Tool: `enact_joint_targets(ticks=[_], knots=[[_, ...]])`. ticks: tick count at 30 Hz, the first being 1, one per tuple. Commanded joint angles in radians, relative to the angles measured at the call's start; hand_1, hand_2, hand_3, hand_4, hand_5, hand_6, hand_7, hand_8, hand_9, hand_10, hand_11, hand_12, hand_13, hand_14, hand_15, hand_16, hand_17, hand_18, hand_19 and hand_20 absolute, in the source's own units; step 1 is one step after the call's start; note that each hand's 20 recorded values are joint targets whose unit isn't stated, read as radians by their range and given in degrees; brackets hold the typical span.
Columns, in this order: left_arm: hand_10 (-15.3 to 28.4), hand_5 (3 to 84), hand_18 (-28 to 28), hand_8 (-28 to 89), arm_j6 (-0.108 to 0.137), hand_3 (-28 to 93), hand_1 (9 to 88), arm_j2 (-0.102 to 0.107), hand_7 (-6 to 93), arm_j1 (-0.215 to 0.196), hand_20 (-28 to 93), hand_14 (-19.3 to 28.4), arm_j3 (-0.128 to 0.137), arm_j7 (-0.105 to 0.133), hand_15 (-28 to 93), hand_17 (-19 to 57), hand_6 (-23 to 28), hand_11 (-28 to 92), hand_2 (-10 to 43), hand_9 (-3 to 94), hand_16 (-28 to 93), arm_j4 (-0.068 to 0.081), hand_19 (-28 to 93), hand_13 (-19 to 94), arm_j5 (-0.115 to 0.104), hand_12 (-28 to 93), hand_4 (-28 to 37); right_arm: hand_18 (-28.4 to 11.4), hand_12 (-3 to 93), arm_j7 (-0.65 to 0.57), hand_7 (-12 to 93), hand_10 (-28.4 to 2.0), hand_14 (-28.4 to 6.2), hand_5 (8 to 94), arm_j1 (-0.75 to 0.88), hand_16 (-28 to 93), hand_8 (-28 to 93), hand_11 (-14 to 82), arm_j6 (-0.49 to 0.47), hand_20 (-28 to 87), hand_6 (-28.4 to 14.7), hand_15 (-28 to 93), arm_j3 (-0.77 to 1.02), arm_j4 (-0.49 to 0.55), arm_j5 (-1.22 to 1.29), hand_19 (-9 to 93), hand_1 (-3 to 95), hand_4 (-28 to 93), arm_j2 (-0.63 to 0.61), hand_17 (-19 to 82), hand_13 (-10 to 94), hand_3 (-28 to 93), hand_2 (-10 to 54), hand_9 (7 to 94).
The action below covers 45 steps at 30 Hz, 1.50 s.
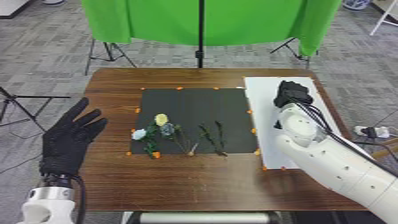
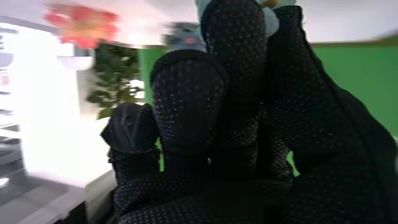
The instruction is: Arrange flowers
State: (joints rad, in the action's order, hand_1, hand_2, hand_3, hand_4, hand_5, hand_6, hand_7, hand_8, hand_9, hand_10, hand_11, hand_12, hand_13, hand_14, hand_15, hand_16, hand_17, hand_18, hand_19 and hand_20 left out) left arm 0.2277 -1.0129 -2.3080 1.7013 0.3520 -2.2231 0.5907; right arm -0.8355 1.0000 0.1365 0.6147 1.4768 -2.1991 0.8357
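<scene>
1. Left hand (image 1: 67,145) is hovering at the counter's (image 1: 178,185) left edge, fingers apart.
2. Right hand (image 1: 293,93) is hanging over the white sheet (image 1: 264,95); grip: cannot tell.
3. Flowers (image 1: 161,119) are lying on the dark mat (image 1: 195,102), toward its near left corner.

Right hand (image 2: 213,192) in black, pale thing (image 2: 270,22) partly behind it, blurred red blob (image 2: 84,25), green leaves (image 2: 114,75), green backdrop (image 2: 360,80).

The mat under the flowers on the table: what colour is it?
The mat is dark grey, nearly black; the head view shows it best.
</scene>
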Motion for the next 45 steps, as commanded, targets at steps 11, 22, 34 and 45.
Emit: enact_joint_targets(ticks=[11,22,34,45], knots=[[20.8,34.8,28.4,-10,-0.013,78,23.5,-0.015,14.2,-0.014,-3,28.4,0.0,-0.024,56,-6.6,8.0,26,6.9,34.6,-9,0.003,64,27,0.011,12,-25.4,-20.7,31.3,0.352,16,-6.0,-6.6,88.2,0.161,20,3,22.6,-0.226,62,3.0,72,0.102,0.266,-0.151,93,55.6,-28,0.294,29,74,69,-9.5,93.7],[20.8,34.9,28.4,-10,-0.017,78,23.7,-0.016,14.2,-0.003,-3,28.4,0.0,-0.034,56,-6.6,8.1,27,6.8,34.6,-9,0.007,64,27,0.017,12,-25.4,-20.8,35.3,0.386,16,-6.2,-8.3,85.0,0.2,18,0,20.7,-0.306,58,4.1,75,0.078,0.261,-0.196,93,53.9,-28,0.355,24,68,69,-9.5,90.4],[20.9,35.2,28.4,-10,-0.009,78,24.1,-0.004,14.0,0.001,-3,28.4,-0.005,-0.031,57,-6.6,8.3,26,6.9,34.7,-9,0.009,63,27,0.008,12,-24.9,-21.2,18.2,0.414,15,-11.7,-11.6,67.0,0.219,14,-13,32.9,-0.35,58,3.0,76,0.089,0.28,-0.272,92,39.5,-28,0.345,20,59,77,-9.5,74.1],[20.9,35.3,28.4,-10,-0.008,78,24.3,-0.013,14.0,-0.002,-3,28.4,-0.003,-0.039,57,-6.6,8.3,27,6.8,34.8,-9,0.006,64,27,0.012,12,-24.1,-21.3,17.0,0.399,14,-12.4,-12.7,65.3,0.224,13,-13,34.2,-0.355,58,2.3,77,0.114,0.328,-0.262,92,37.1,-28,0.306,19,58,76,-9.5,72.8]])
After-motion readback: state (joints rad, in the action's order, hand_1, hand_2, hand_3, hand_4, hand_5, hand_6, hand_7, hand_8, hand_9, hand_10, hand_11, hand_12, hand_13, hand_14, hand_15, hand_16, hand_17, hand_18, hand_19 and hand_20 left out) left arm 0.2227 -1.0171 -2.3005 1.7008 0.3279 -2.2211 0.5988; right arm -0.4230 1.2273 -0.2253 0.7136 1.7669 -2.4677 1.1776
